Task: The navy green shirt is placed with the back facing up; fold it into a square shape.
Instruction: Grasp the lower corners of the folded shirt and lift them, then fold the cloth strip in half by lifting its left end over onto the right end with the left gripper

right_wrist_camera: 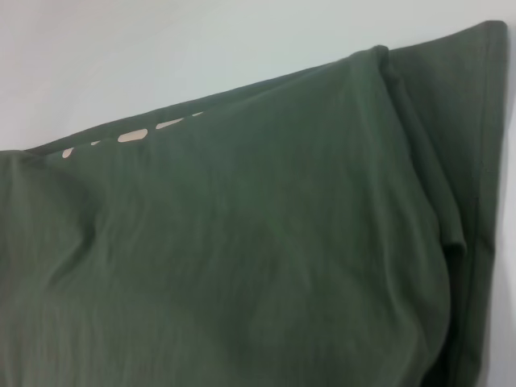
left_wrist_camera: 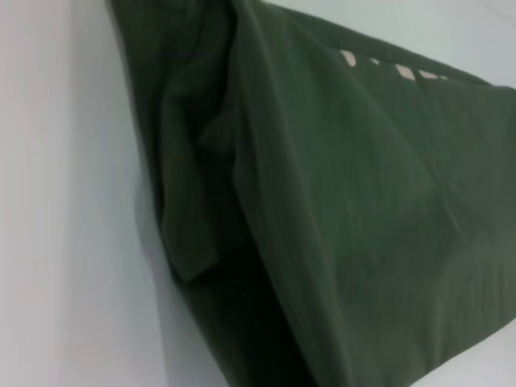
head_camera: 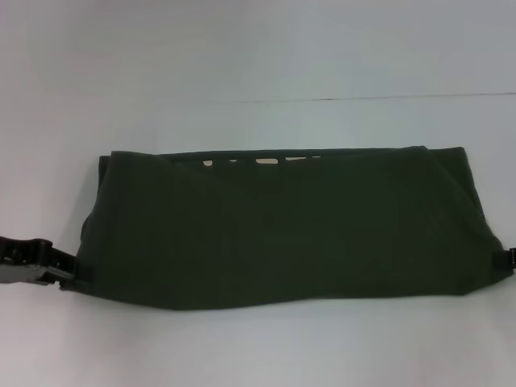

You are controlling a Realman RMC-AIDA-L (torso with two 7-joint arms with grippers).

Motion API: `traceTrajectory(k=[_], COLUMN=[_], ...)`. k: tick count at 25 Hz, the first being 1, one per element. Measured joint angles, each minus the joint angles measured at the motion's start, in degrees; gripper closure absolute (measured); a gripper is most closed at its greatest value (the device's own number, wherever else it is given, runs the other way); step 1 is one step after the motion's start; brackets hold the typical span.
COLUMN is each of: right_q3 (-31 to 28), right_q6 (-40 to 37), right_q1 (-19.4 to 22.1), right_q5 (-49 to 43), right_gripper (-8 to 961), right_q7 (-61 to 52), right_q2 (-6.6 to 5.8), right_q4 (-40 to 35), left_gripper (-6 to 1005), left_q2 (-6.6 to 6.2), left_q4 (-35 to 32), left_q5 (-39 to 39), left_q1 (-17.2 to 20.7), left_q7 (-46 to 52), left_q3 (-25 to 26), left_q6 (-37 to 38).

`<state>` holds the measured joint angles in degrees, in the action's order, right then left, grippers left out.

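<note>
The navy green shirt [head_camera: 290,230] lies on the bench [head_camera: 258,56], folded into a wide band spanning between the two end effectors. The left end effector [head_camera: 68,276] sits at the band's near left corner, the right end effector [head_camera: 509,260] at its near right corner. Lettering [head_camera: 266,161] peeks out along the far edge, away from both.

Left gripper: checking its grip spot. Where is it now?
In the head view the left gripper sits at the folded navy green shirt's near left corner.
</note>
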<state>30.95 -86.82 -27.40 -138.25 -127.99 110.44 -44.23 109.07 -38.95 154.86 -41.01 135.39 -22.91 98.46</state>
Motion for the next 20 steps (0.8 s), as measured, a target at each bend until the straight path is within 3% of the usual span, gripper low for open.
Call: traceTrajectory(k=[2, 5, 12, 16, 20], right_q3=[0.05, 0.05, -0.83, -4.55, -7.25], right_q6=[0.06, 0.25, 0.12, -1.26, -1.41], right_q1=[-0.31, -0.84, -1.93, -2.65, -3.17], right_q5=[-0.01, 0.20, 0.30, 0.95, 5.79], right_gripper=[848, 646, 488, 397, 229], right_q7=[0.13, 0.39, -0.22, -0.20, 2.05], right_q2=[-0.12, -0.74, -2.19, -2.32, -2.40], right_q4=[-0.03, -0.39, -0.80, -3.35, -4.54], left_gripper=[867, 740, 487, 305, 170], left_q2=[-0.01, -0.19, -1.24, -2.58, -3.36], left_q4=[-0.41, -1.22, -3.13, -3.71, -3.43], left_q5=[0.64, 1.08, 1.09, 0.09, -5.30], left_q1=[0.13, 0.27, 0.25, -0.60, -1.12], left_q7=[0.20, 0.52, 0.82, -0.30, -2.85], left_q3=[0.05, 0.23, 2.33, 7.40, 11.34], left_q6=[0.34, 1.14, 2.97, 3.68, 3.87])
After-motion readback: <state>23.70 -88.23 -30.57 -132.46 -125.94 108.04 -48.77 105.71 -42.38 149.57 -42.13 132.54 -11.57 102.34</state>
